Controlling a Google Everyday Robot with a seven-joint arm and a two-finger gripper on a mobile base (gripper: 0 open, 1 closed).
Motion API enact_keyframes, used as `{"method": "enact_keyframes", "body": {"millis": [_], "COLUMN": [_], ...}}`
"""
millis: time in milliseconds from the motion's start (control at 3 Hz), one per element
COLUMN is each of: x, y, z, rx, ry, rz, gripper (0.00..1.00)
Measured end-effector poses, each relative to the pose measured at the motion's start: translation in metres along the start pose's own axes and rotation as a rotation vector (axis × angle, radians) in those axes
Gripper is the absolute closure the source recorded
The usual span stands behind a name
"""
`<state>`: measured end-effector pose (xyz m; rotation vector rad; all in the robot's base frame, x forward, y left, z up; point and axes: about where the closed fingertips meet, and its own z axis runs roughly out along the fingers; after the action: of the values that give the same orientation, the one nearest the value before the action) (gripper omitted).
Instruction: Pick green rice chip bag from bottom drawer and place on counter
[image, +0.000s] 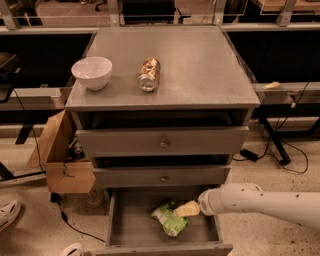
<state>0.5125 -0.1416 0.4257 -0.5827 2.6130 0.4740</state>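
Item 1: gripper (187, 209) at the green rice chip bag (169, 221), inside the open bottom drawer (131, 220).
The bag lies crumpled mid-floor of the drawer. The gripper meets its right edge; whether it has hold cannot be told. Advised: pinch the crinkly film firmly, draw outward past the 2 upper fronts, then lift. Above the drawer is the counter (200, 65), holding 1 white bowl (92, 73) and 1 metal can (149, 74). Left of the drawer are 1 cardboard box (60, 157) and 2 shoes (7, 214).

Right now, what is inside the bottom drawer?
The bottom drawer holds the green rice chip bag, crumpled on its floor, with the gripper at the bag's upper right edge. The middle drawer covers the back part from view.
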Motion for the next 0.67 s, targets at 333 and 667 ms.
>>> {"method": "enact_keyframes", "body": {"millis": [333,667], "x": [-0.003,0.027], "y": [-0.014,-0.021], "z": [0.053,0.116], "rx": [-0.081,-0.190], "ry": [-0.009,0.104], "rz": [-0.015,0.041], "gripper": [0.00,0.00]}}
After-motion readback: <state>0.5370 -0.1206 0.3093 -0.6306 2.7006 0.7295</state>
